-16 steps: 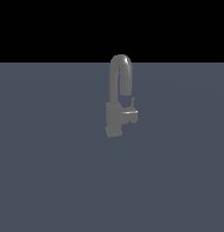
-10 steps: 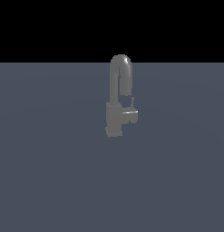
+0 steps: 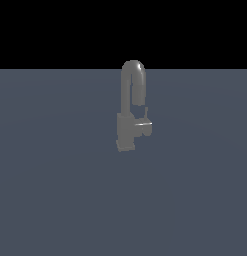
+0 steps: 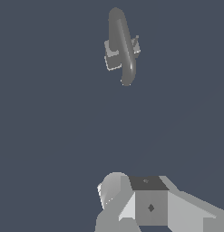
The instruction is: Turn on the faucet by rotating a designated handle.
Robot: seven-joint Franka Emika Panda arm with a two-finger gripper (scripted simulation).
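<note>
faucet (image 3: 131,107) upright; spout arches exterior view's right; handle (image 3: 146,113) vertical

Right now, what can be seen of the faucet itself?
The faucet is a small dull-grey, metal-looking tap standing upright on the flat grey surface. A tall arched spout rises from a blocky body. On the exterior view's right, the handle, a short thin lever, projects from a stubby hub. Nothing touches it.

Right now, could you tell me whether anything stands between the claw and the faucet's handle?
Nothing visible does. In the wrist view only bare grey surface lies between the claw and the faucet; the handle sits on its side, untouched.
</note>
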